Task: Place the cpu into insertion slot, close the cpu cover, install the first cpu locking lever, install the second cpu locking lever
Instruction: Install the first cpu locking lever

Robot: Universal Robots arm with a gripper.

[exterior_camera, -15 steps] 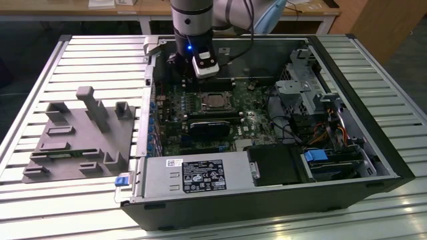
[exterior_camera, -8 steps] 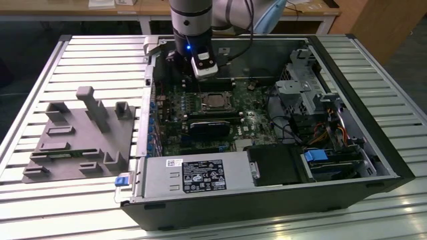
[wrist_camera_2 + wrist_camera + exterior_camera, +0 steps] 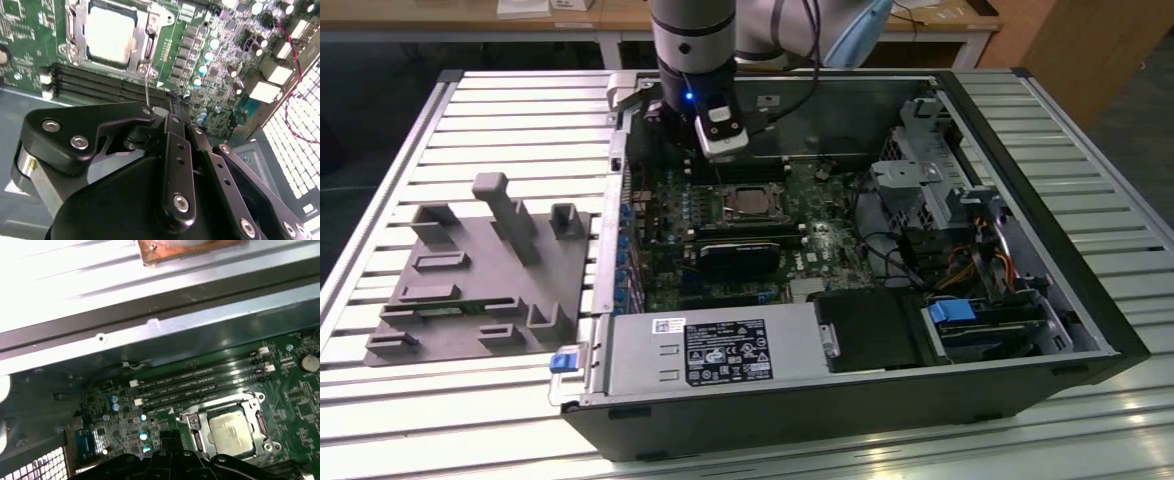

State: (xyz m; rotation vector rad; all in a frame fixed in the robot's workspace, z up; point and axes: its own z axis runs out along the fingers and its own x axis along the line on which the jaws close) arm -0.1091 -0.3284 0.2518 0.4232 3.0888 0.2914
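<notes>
**Gripper at the socket, CPU seated**

Gripper (image 3: 167,112) fingers are drawn together just above the motherboard (image 3: 30,30), beside the socket. We see the cpu (image 3: 110,34) lying flat in the insertion slot (image 3: 727,205), with the cpu cover (image 3: 141,46) down over it and framing its pale top. One thin locking lever (image 3: 146,85) rises from the socket corner to the fingertips; we cannot tell whether they clamp it.
</notes>
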